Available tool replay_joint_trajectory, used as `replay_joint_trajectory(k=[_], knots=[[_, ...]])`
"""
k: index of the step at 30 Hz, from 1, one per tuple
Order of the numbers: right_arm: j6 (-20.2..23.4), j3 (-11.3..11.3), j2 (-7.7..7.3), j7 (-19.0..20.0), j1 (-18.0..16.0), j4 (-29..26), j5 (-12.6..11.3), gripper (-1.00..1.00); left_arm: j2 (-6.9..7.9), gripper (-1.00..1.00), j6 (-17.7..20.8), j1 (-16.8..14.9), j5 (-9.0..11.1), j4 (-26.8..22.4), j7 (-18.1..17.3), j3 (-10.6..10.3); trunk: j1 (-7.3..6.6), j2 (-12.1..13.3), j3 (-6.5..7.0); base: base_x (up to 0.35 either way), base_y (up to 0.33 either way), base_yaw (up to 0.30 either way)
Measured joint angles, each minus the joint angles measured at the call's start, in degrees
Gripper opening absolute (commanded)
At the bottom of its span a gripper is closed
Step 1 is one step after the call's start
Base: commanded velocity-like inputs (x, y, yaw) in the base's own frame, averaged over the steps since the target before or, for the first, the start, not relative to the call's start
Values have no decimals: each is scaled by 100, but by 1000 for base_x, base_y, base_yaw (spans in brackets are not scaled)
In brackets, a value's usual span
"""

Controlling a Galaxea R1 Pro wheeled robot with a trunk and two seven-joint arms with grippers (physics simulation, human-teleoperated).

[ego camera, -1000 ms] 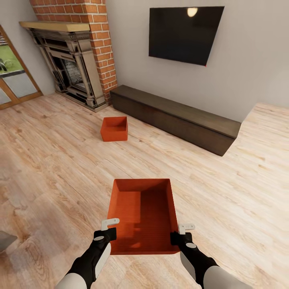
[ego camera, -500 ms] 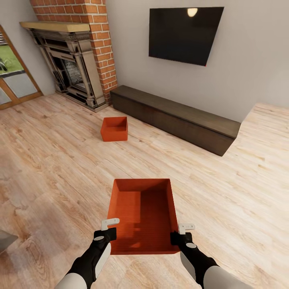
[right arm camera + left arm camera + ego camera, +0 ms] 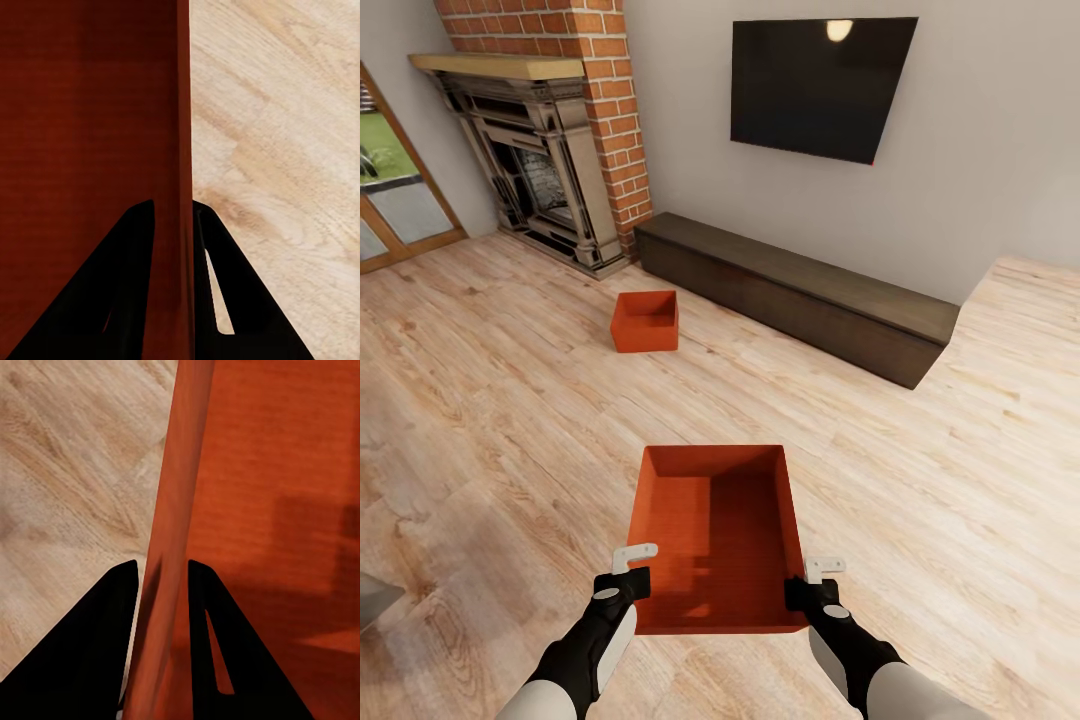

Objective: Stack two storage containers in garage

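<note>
Orange-red container: left gripper and right gripper each pinch a thin side wall. Risk: wall slips free, box tilts, drops onto planks.

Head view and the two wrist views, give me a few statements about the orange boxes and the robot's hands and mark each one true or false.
1. The left hand straddles a side wall of the near storage container, one finger on each face. True.
2. The right hand hangs open above the wood floor, away from any box. False: it is shut on the opposite wall of that same container.
3. The second storage container sits on the plank floor in front of the dark low bench. True.
4. The two containers are stacked one on the other. False: they stand apart, with bare floor between them.
5. The near container holds a few things. False: it is empty.
</note>
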Motion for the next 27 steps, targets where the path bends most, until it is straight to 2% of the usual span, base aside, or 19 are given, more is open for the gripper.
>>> replay_joint_trajectory(k=[14, 27], knots=[[3, 5, 2, -9, 1, -14, -3, -100, 0, -100, -2, -1, 0, -6, 4, -3, 0, 0, 4, 0, 0, 0], [8, -44, 15, 5, -7, -41, 45, -100, 3, -100, 42, 5, 15, -90, 25, -5, 0, 0, 113, 0, 0, 0]])
